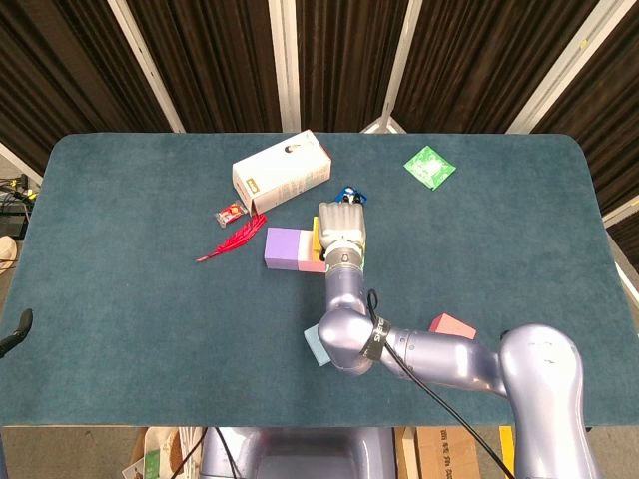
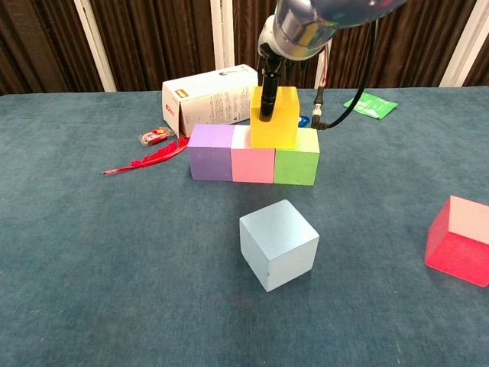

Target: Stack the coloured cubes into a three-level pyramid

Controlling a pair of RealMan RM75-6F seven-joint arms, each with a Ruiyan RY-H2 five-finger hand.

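From the head view, my right hand (image 1: 342, 226) covers the yellow cube (image 1: 317, 236); a white box (image 1: 281, 171), red feather (image 1: 231, 242) and green packet (image 1: 429, 167) lie on the teal counter (image 1: 120, 249).

From the chest view, my fingers (image 2: 267, 95) grip the yellow cube (image 2: 279, 122) on the pink cube (image 2: 253, 159) and green cube (image 2: 297, 162), beside the purple cube (image 2: 211, 152); the blue cube (image 2: 278, 244) and red cube (image 2: 459, 240) stand apart, dark curtains (image 2: 153, 38) behind.

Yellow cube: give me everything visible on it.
The yellow cube is a plain, matte, foam-like block with no markings. It sits upright on the second level, bridging the seam between the pink cube and the green cube of the bottom row. The right hand covers it from above, with a dark finger down its front face. In the head view only a sliver of yellow shows beside the hand. Whether the hand grips it or merely touches it is unclear.
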